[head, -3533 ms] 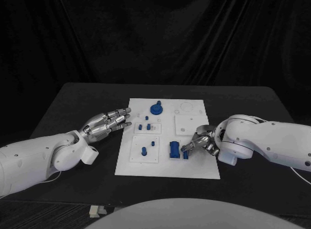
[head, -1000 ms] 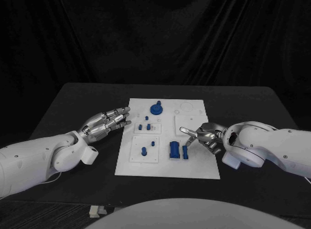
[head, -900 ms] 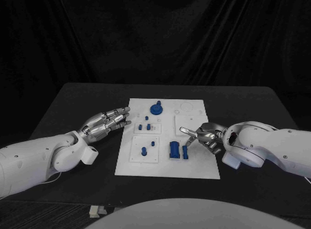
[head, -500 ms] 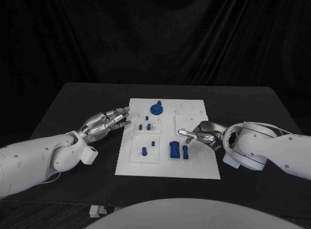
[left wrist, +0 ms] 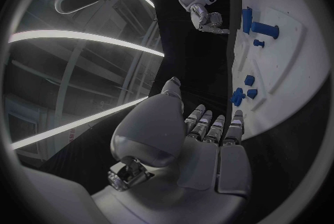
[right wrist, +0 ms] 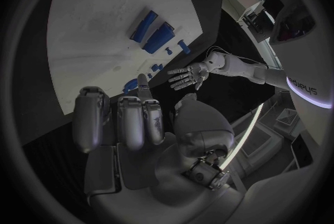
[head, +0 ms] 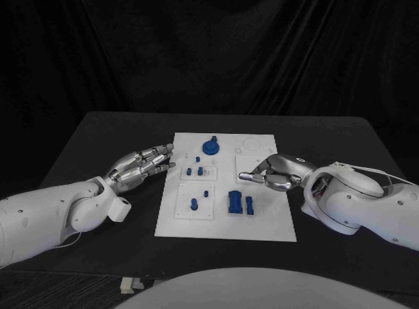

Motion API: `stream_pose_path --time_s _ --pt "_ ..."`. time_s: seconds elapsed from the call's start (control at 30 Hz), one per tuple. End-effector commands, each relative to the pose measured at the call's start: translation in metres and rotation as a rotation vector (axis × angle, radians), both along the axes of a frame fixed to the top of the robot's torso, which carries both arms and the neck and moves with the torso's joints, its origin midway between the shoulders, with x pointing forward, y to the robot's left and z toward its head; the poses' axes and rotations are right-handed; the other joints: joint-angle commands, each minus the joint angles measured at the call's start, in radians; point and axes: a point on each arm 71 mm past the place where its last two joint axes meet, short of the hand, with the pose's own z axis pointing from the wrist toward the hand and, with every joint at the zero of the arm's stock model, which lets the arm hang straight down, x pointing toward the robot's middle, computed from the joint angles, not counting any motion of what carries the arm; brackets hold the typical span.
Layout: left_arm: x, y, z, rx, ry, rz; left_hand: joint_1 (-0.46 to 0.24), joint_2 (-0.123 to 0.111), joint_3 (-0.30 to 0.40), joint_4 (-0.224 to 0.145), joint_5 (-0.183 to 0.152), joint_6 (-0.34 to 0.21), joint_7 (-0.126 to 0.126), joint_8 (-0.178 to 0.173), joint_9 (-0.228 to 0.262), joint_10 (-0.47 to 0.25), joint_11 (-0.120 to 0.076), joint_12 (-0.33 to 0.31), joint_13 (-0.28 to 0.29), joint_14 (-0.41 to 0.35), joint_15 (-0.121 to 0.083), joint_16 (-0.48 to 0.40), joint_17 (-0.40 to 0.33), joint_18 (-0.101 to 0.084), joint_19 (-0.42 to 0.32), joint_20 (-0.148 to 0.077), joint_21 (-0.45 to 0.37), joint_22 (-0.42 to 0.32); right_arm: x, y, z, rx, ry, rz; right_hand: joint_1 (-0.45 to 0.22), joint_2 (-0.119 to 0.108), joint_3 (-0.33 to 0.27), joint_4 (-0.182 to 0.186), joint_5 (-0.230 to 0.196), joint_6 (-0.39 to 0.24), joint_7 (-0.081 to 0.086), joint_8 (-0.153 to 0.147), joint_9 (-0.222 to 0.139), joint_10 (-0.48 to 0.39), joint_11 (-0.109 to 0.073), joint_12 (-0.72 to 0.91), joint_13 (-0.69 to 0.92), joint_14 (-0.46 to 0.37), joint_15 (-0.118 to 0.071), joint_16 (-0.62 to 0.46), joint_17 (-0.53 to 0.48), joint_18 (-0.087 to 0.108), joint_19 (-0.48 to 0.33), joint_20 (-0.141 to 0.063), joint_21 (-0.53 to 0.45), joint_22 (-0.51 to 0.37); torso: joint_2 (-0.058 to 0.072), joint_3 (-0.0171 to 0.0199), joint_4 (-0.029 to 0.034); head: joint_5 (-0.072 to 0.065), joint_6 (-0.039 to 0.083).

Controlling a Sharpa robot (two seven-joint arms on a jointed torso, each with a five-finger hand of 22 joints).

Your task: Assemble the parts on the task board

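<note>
Head view shows the white task board lying flat in the middle of the black bench, and both arms reach toward it from opposite sides. The left hand hovers over the bench just beside the board's left edge, palm turned up and inward, fingers apart and stretched toward the board, holding nothing. The left wrist view confirms this: the fingers lie side by side, extended, with only air between them and the board's rim.

The right hand sits over the board's right side, above a raised square plate near the far right part of the board. Its fingers are curled in with the tips pointing toward the board's middle; nothing is visible between them, so it looks clenched on nothing. In the right wrist view its fingers bend over the board's surface, free of any piece.

On the board the blue parts stand or lie in their places: a round knobbed piece at the far end, small pegs left of centre, and two upright oblong blocks side by side near the board's near middle, just beside the right hand but apart from it.
</note>
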Motion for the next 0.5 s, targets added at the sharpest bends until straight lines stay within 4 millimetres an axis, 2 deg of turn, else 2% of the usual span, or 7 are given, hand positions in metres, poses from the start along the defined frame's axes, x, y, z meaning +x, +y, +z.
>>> stream_pose_path --time_s 0.03,0.5 --pt "0.0 -0.001 0.002 -0.024 -0.019 0.008 -0.005 0.009 0.001 0.009 -0.004 0.005 0.003 0.003 0.0 0.007 0.0 0.006 0.001 0.007 0.001 0.005 0.002 0.016 0.007 -0.001 0.007 0.002 -0.001 0.003 0.003 0.005 -0.062 0.035 -0.017 0.011 -0.024 0.001 -0.005 0.017 0.002 0.006 -0.005 0.105 -0.003 0.004 0.263 0.071 -0.005 0.005 0.047 -0.004 0.05 -0.008 0.006 0.206 -0.001 0.0001 0.0003 0.0 0.0" --pt "0.0 -0.001 0.002 -0.027 -0.022 0.009 -0.008 0.011 0.0 0.015 -0.006 0.006 0.003 0.003 0.0 0.008 0.0 0.007 0.001 0.007 0.0 0.005 0.002 0.017 0.007 -0.001 0.007 0.001 -0.004 0.0 -0.013 -0.05 0.049 0.021 -0.053 0.01 -0.032 0.001 -0.005 0.034 0.007 0.007 -0.014 0.105 0.008 0.004 0.263 0.07 0.003 0.004 0.041 -0.004 0.049 -0.004 0.006 0.206 0.0 -0.0001 0.0009 0.004 0.0"
